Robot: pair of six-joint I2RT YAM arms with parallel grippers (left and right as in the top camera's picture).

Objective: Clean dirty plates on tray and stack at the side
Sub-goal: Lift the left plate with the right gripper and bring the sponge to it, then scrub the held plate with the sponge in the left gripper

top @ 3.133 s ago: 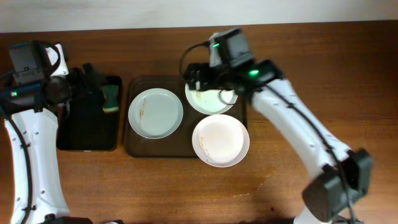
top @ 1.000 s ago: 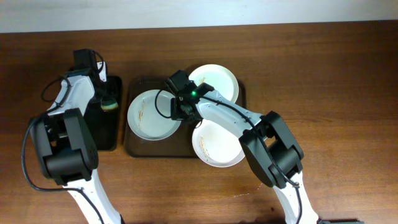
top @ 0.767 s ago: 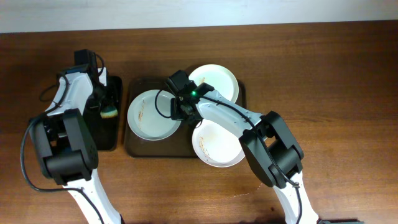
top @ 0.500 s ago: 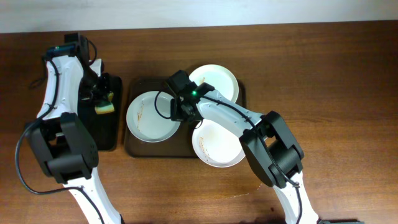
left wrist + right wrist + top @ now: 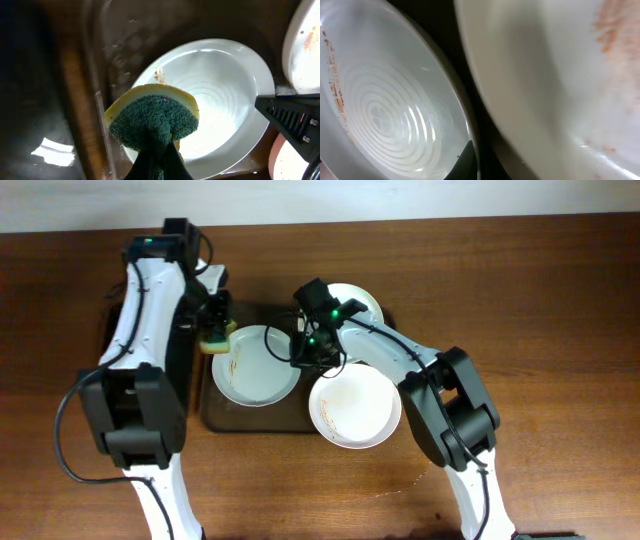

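Three white dirty plates lie on the brown tray (image 5: 213, 418). The left plate (image 5: 255, 372) has brown streaks near its left rim. My left gripper (image 5: 214, 328) is shut on a yellow and green sponge (image 5: 152, 117), which hangs over that plate's (image 5: 220, 95) left rim. My right gripper (image 5: 304, 354) is shut on the same plate's (image 5: 380, 110) right rim, and one black fingertip (image 5: 466, 161) shows inside the rim. The front right plate (image 5: 356, 406) carries brown specks. My right arm partly hides the back plate (image 5: 358, 302).
A glossy black tray (image 5: 30, 100) lies left of the brown tray, mostly under my left arm in the overhead view. Bare wooden table (image 5: 540, 330) stretches to the right and along the front.
My left arm has swung right from the black tray, carrying the sponge over to the left plate's rim. The right gripper has come down and shut on that plate's right rim.
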